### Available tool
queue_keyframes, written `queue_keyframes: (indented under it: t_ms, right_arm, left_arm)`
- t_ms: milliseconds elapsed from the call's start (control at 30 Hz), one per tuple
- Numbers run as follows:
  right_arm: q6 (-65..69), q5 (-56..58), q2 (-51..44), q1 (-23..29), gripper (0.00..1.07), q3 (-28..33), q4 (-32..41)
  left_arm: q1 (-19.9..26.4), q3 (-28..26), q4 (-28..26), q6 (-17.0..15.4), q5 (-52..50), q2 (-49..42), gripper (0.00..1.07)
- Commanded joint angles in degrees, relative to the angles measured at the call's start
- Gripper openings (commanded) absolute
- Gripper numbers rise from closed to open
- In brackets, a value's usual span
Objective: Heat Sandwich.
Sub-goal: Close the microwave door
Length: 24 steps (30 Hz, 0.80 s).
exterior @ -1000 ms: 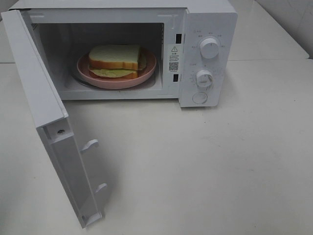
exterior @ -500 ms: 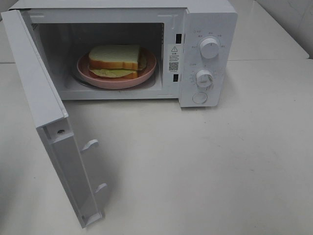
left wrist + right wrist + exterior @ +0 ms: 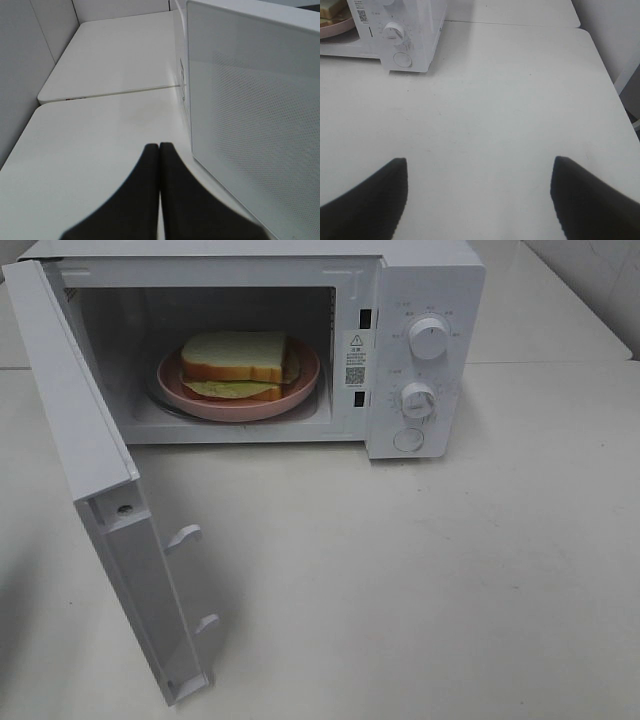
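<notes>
The sandwich (image 3: 240,360) is placed inside the microwave (image 3: 440,275) at 12 o'clock; the open door (image 3: 80,430) is yet to be closed, the dials (image 3: 428,337) set. The left tool (image 3: 159,150) is pinched empty, the right tool (image 3: 480,161) spread wide.

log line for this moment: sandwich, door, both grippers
sandwich: on plate in microwave | door: open | left gripper: shut, empty, outside door | right gripper: open, empty, above table

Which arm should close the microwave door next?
Left, probably. The left gripper, shut, sits beside the open door, ready to push it closed. The right gripper hangs open over the table, off by the dials. The sandwich is already inside.
</notes>
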Motion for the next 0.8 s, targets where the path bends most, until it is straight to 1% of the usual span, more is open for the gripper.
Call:
queue_keyframes:
  t_ms: [33,133,167,233,267,300,333,367,400,433,467,500,533,567,600,700,733,767,800]
  right_arm:
    - [0.46,-0.52,-1.49,-0.46,0.76,0.11,-0.34]
    - [0.46,-0.52,-1.49,-0.46,0.76,0.11,-0.34]
    - [0.46,-0.52,-1.49,-0.46,0.76,0.11,-0.34]
    - [0.46,-0.52,-1.49,-0.46,0.76,0.11,-0.34]
    - [0.46,-0.52,-1.49,-0.46,0.76,0.11,-0.34]
    - [0.46,-0.52,-1.49,-0.46,0.76,0.11,-0.34]
    - [0.46,-0.52,-1.49,-0.46,0.76,0.11,-0.34]
    - [0.46,-0.52,-1.49,-0.46,0.76,0.11,-0.34]
    - [0.46,-0.52,-1.49,-0.46,0.76,0.11,-0.34]
    - [0.46,-0.52,-1.49,-0.46,0.76,0.11,-0.34]
    - [0.46,-0.52,-1.49,-0.46,0.76,0.11,-0.34]
    - [0.46,-0.52,-1.49,-0.46,0.76,0.11,-0.34]
    - [0.46,-0.52,-1.49,-0.46,0.76,0.11,-0.34]
    - [0.46,-0.52,-1.49,-0.46,0.76,0.11,-0.34]
    - [0.46,-0.52,-1.49,-0.46,0.76,0.11,-0.34]
    - [0.46,-0.52,-1.49,-0.46,0.76,0.11,-0.34]
    - [0.46,-0.52,-1.49,-0.46,0.76,0.11,-0.34]
    - [0.46,-0.52,-1.49,-0.46,0.76,0.11,-0.34]
    - [0.46,-0.52,-1.49,-0.46,0.76,0.11,-0.34]
  left_arm:
    - [-0.06,-0.11,0.46,-0.34,-4.7,3.15,0.0]
    - [-0.06,-1.43,1.26,-1.03,-7.73,7.79,0.0]
    - [-0.06,-1.43,1.26,-1.03,-7.73,7.79,0.0]
    - [-0.06,-2.01,3.15,-2.86,-9.34,9.4,0.0]
    - [-0.06,-2.58,6.53,-5.44,-11.06,10.94,0.0]
    - [-0.06,-2.69,8.02,-6.53,-12.09,11.69,0.0]
    - [-0.06,-2.69,8.02,-6.53,-12.09,11.69,0.0]
    - [-0.06,-2.69,9.8,-7.85,-13.29,12.38,0.0]
    - [-0.06,-2.69,12.66,-9.97,-15.53,13.81,0.0]
    - [-0.06,-2.75,14.32,-11.06,-16.62,14.73,0.0]
    - [-0.06,-2.75,14.32,-11.06,-16.62,14.73,0.0]
    - [-0.06,-3.04,15.99,-12.03,-17.25,15.41,0.0]
    - [-0.06,-3.5,17.59,-13.12,-17.7,16.39,0.0]
    - [-0.11,-4.41,20.11,-15.18,-18.74,18.28,0.0]
    - [-0.46,-4.98,21.14,-15.99,-18.96,19.14,0.0]
    - [-1.66,-5.96,22.06,-16.33,-18.96,20.45,0.0]
    - [-3.84,-6.76,22.0,-15.81,-18.91,21.66,0.0]
    - [-5.04,-7.05,21.83,-14.78,-18.85,22.29,0.0]
    - [-5.04,-7.05,21.83,-14.78,-18.85,22.29,0.0]
